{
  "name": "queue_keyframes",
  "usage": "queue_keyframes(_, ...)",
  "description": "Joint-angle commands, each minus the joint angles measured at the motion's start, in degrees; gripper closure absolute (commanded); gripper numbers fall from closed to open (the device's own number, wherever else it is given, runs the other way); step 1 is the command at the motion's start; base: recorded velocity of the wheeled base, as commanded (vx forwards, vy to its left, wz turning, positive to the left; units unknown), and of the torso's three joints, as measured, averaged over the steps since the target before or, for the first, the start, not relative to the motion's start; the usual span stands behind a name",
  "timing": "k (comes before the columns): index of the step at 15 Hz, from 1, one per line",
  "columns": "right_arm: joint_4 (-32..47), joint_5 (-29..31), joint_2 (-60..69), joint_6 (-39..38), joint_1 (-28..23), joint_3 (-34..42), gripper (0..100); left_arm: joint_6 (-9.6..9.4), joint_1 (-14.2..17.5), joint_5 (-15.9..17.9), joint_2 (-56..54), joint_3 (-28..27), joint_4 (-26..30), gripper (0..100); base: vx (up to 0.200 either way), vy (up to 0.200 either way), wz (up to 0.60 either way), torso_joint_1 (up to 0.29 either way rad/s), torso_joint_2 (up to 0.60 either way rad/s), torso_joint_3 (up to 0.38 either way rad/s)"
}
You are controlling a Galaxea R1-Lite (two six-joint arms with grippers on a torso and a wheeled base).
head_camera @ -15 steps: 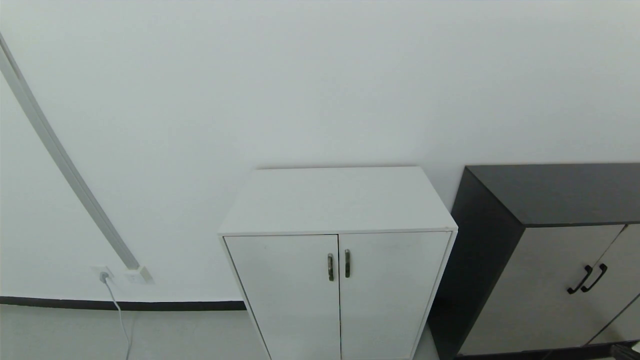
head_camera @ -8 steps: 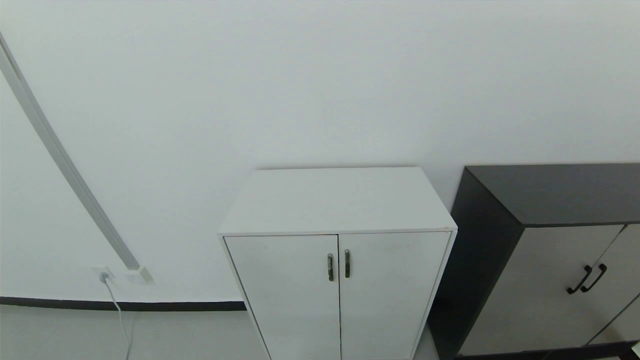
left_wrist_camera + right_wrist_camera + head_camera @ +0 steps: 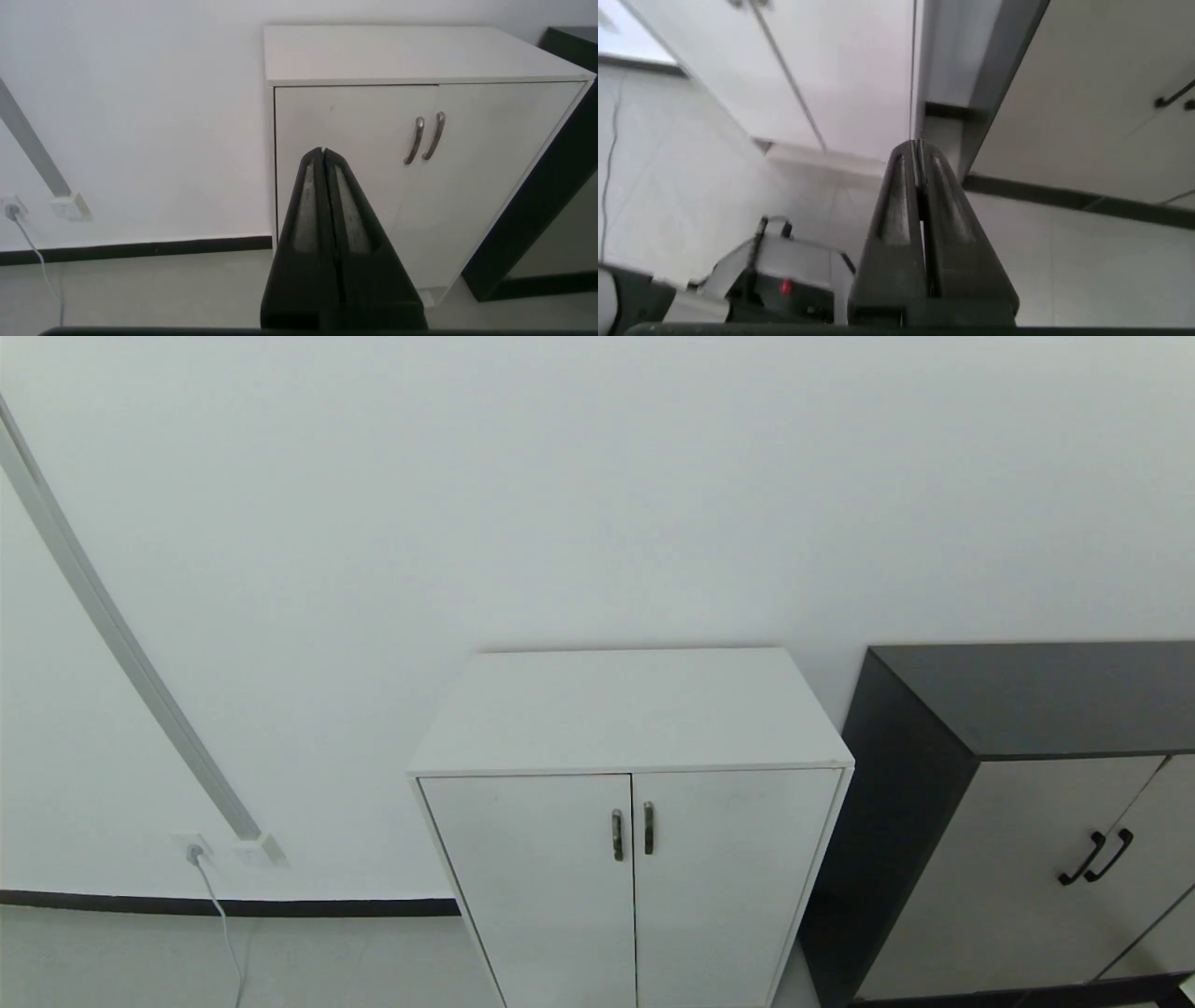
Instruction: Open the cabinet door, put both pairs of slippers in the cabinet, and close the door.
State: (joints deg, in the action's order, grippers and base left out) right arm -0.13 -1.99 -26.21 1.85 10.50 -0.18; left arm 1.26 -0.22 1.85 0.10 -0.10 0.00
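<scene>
Neither cabinet has shifted since earlier. Cabinet (image 3: 630, 709) stands against wall (image 3: 597, 476), doors shut. Left gripper (image 3: 323, 154) and right gripper (image 3: 918, 147) both pressed together, empty. Doors likely rigid, light-swinging; grab handles (image 3: 648, 828) at centre seam.

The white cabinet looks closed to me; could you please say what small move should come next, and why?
Probably open the left gripper and ease it toward the left door handle: both doors of the white cabinet are shut, and that gripper, itself shut, faces them without touching.
</scene>
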Motion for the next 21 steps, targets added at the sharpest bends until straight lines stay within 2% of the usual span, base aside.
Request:
queue_keyframes(1, 0.3, 0.0, 1.0, -0.4, 2.3, 0.1, 100, 0.06, 0.0, 0.0, 0.0, 0.0, 0.0, 100, 0.000, 0.000, 0.00, 0.000, 0.00, 0.000)
queue_keyframes(4, 0.3, 0.4, 2.6, -0.4, 1.2, 0.2, 100, -0.03, 0.0, 0.0, 0.0, 0.0, 0.0, 100, 0.000, 0.000, 0.00, 0.000, 0.00, 0.000)
queue_keyframes(8, 0.2, 0.4, 5.2, -0.4, -7.7, 0.2, 100, 0.06, 0.0, 0.0, 0.0, 0.0, 0.0, 100, 0.000, 0.000, 0.00, 0.000, 0.00, 0.000)
queue_keyframes(11, 0.2, 0.4, 6.8, -0.4, -12.0, 0.2, 100, 0.06, 0.0, 0.0, 0.0, 0.0, 0.0, 100, 0.000, 0.000, 0.00, 0.000, 0.00, 0.000)
queue_keyframes(21, 0.2, 0.4, 21.4, -0.5, -13.8, 0.2, 100, 0.06, 0.0, -0.1, 0.0, 0.0, 0.0, 100, 0.000, 0.000, 0.00, 0.000, 0.00, 0.000)
